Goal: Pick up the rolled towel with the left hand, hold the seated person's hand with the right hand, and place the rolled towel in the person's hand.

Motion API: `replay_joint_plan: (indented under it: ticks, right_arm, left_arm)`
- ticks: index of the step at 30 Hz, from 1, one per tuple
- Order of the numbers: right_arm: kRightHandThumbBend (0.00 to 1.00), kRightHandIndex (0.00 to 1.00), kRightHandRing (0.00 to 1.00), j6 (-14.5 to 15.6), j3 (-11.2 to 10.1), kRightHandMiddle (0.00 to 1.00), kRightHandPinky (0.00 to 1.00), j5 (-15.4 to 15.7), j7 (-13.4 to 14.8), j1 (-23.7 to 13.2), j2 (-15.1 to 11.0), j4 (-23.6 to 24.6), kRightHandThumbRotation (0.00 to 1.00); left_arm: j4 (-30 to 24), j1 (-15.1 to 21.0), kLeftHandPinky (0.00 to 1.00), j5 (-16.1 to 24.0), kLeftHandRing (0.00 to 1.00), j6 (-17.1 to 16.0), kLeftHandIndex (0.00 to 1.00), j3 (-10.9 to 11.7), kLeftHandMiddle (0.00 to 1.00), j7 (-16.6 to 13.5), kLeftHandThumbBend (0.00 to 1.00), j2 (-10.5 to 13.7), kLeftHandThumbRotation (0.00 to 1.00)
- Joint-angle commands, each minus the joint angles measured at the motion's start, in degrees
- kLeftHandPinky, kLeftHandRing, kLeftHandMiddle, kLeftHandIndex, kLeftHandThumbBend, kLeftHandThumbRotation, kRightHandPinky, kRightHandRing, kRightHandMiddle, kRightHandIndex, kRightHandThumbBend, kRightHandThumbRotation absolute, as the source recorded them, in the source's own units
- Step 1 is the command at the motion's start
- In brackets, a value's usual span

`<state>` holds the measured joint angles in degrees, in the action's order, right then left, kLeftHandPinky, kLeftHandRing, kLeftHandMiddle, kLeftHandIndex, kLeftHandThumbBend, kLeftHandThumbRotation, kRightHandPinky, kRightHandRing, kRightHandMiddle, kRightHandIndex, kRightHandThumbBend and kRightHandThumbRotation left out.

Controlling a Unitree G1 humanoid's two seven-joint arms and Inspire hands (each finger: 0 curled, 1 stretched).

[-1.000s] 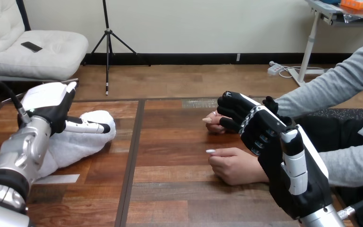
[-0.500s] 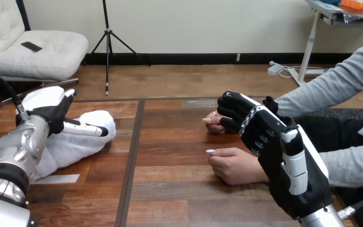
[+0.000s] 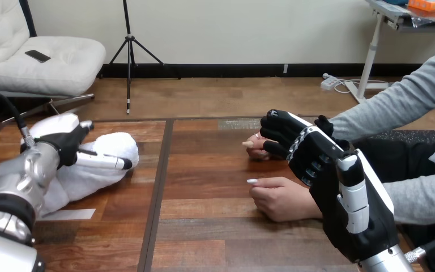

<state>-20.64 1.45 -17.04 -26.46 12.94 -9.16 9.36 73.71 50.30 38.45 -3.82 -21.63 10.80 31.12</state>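
Note:
The white rolled towel [image 3: 99, 173] lies on the left part of the wooden table [image 3: 204, 238]. My left hand [image 3: 62, 136] rests down on its far end, open, with the thumb [image 3: 105, 161] stretched straight across the top of the roll. My right hand [image 3: 317, 161] is at the right, its fingers [image 3: 276, 135] held well above the table, partly hiding the person's far hand [image 3: 253, 145] from view, whose fingertips stick out to the left of mine. The person's near hand [image 3: 283, 198] rests on the table as a loose fist, just left of my right palm.
The person's grey-sleeved arms [image 3: 408, 96] come in from the right edge. A pale strip [image 3: 71, 214] lies on the table in front of the towel. A dark seam [image 3: 157, 187] runs down the table between the towel and the hands.
My left hand has sunk lower and a little forward onto the towel, its thumb now pressing on the roll. My right hand and both of the person's hands have stayed still.

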Motion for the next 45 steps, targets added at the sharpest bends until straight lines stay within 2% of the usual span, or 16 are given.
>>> replay_joint_plan:
  ticks: [1, 8, 20, 29, 34, 37, 45]
  right_arm:
    - [0.76, 0.84, 0.88, -1.5, -0.8, 0.87, 0.88, -0.1, 0.1, -3.6, 0.2, 0.2, 1.0]
    - [0.76, 0.84, 0.88, -1.6, -0.7, 0.87, 0.87, -0.2, 0.1, -3.5, 0.3, 0.4, 1.0]
    - [0.77, 0.85, 0.88, -1.8, -0.7, 0.87, 0.87, -0.2, 0.2, -3.0, 0.5, 0.7, 1.0]
    - [0.77, 0.84, 0.88, -1.9, -0.7, 0.87, 0.86, -0.5, 0.0, -2.8, 0.4, 1.0, 1.0]
    - [0.77, 0.84, 0.88, -2.1, -0.7, 0.87, 0.86, -0.6, -0.1, -2.8, 0.3, 1.2, 1.0]
    - [0.77, 0.84, 0.88, -2.5, -0.7, 0.86, 0.85, -0.8, -0.3, -2.6, 0.3, 1.3, 1.0]
    - [0.78, 0.84, 0.87, -2.5, -0.7, 0.86, 0.81, -0.8, 0.0, -2.2, 0.4, 1.7, 1.0]
  left_arm:
    - [0.5, 6.0, 1.0, -0.8, 1.0, 1.5, 1.0, -0.2, 1.0, 2.7, 1.0, 0.5, 0.74]
    - [0.8, 6.5, 1.0, 0.1, 1.0, 3.5, 0.99, -1.1, 1.0, 4.2, 1.0, 0.1, 0.71]
    - [0.8, 6.4, 1.0, 0.9, 1.0, 3.2, 1.0, -2.2, 1.0, 4.2, 1.0, -0.2, 0.68]
    - [1.1, 6.3, 1.0, 2.3, 1.0, 3.6, 1.0, -4.2, 1.0, 2.3, 1.0, -0.6, 0.69]
    - [1.0, 6.0, 1.0, 3.3, 1.0, 4.1, 1.0, -5.1, 1.0, 0.0, 1.0, -1.0, 0.69]
    - [1.1, 5.7, 1.0, 4.1, 1.0, 4.3, 1.0, -6.3, 1.0, -2.1, 1.0, -1.4, 0.69]
    - [1.0, 5.8, 1.0, 4.3, 1.0, 4.7, 1.0, -7.2, 1.0, -3.1, 1.0, -1.8, 0.69]
